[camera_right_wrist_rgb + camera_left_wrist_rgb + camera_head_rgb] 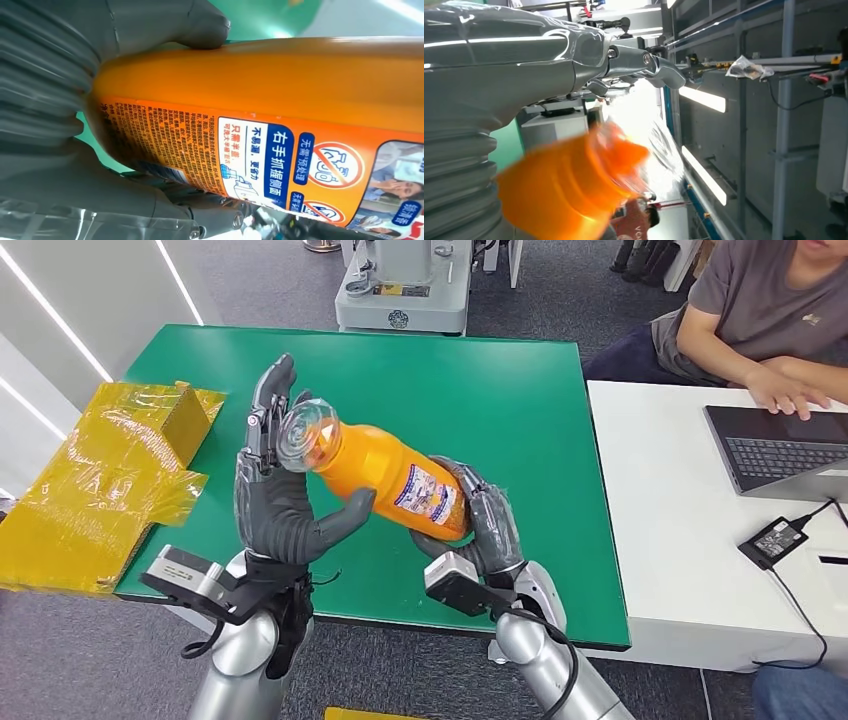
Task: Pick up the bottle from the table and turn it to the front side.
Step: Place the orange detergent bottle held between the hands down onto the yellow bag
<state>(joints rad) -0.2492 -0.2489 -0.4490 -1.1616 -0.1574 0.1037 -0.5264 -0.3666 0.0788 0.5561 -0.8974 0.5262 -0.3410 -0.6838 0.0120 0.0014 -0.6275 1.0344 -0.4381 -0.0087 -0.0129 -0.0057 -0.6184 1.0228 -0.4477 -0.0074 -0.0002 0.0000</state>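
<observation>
Bottle [385, 478] is off the green surface [520, 420], held in the air at centre frame in the head view, lying tilted: clear cap end up and to the left, base end down and to the right. Orange body, printed label facing up toward the camera near the base end.

Right hand [487, 530] is grasping the base end, fingers wrapped around the labelled part, just right of frame centre. Right wrist view confirms: thumb [200, 22] pressed on the orange wall, the rest of the hand under the bottle, label text filling the lower right of that frame.

Left hand [275, 505] sits at the cap end, left of centre. Fingers point up behind the cap, thumb reaches toward the bottle's underside near mid-body. Palm looks close against the neck, but I cannot tell whether it actually clamps the bottle or just sits against it. Left wrist view is no help: bottle is a blurred orange mass at lower left, the fingers [659, 67] extended above it and not visibly wrapped round it.

Around it: crumpled yellow wrapping [110, 480] hanging off the surface's left edge, at left of frame. White table [680, 540] butts against the surface's right edge, with a laptop [785, 450] at far right and a black power adapter [775, 538] with its cable below it. A person [760, 310] sits at upper right, one hand resting by the laptop. Grey machine base [400, 290] at top centre beyond the surface.
</observation>
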